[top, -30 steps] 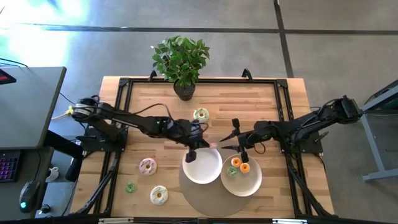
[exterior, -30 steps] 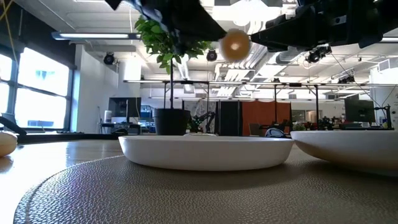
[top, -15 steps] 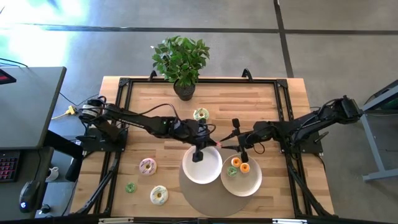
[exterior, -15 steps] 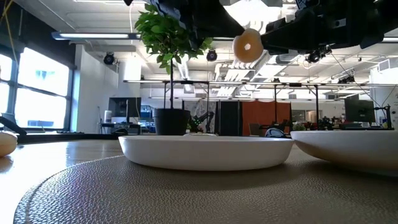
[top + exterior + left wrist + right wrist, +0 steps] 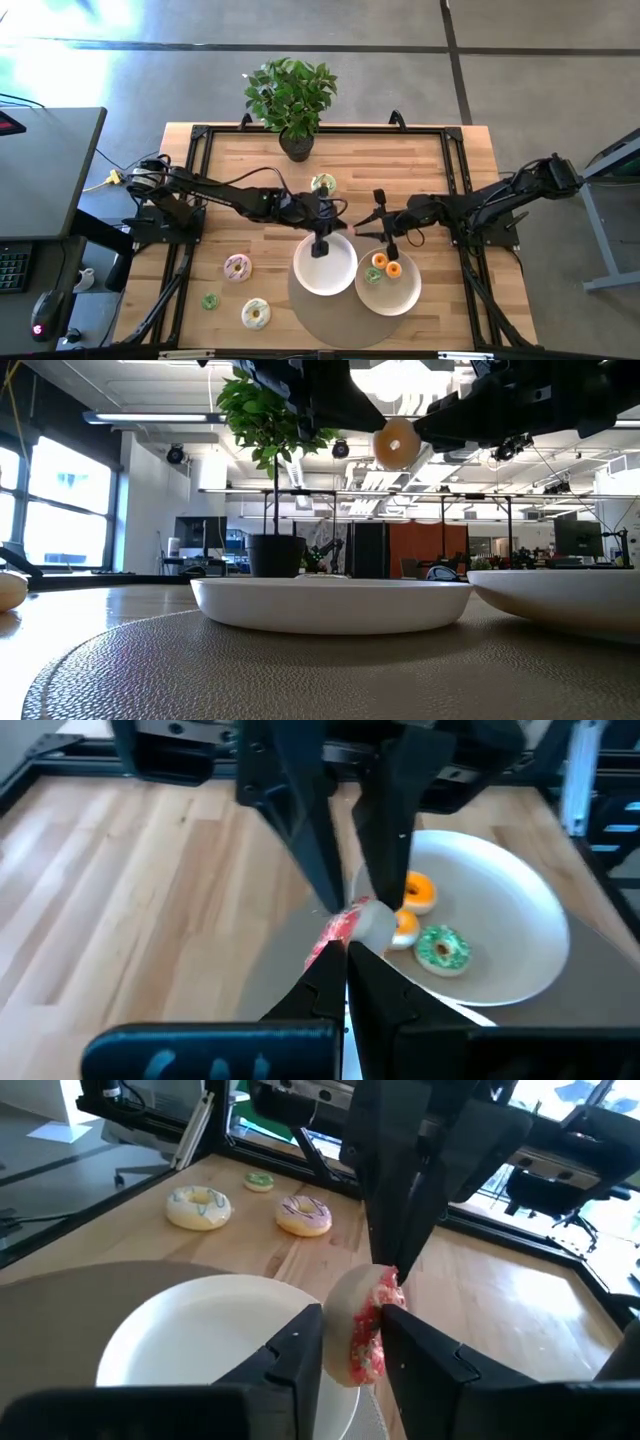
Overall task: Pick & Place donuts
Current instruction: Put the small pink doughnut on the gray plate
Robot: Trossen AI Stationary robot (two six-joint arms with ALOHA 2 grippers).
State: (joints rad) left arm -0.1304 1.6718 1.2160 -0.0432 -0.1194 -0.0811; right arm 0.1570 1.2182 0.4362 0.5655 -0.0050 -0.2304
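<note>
My left gripper (image 5: 344, 230) is shut on a small donut (image 5: 358, 923) with pink-red icing and a cream underside, high above the gap between two white plates (image 5: 325, 266) (image 5: 400, 290). My right gripper (image 5: 353, 1342) is open, with one finger at each face of this donut (image 5: 362, 1325). In the low view the donut (image 5: 397, 442) hangs between both grippers. The right plate holds two orange donuts (image 5: 386, 265) and a green one (image 5: 372, 276). The left plate holds nothing. My left gripper pinches the donut's rim (image 5: 347, 938) between its two fingertips, coming from the table's left. The donut stands on edge, lifted clear of the plates. My right gripper's fingers (image 5: 300, 1345) stand close at both faces of the donut; I cannot tell whether they touch it.
Both plates sit on a round grey mat (image 5: 335, 318). Loose donuts lie on the wood: cream-green (image 5: 323, 183) at the far middle, pink (image 5: 238, 267), small green (image 5: 210, 300) and cream-white (image 5: 256, 313) at the near left. A potted plant (image 5: 291, 100) stands at the far edge.
My left gripper has carried the donut a little toward the table's right edge, in between my right gripper's fingers. The donut has kept about the same pose in the hold and now sits slightly lower.
</note>
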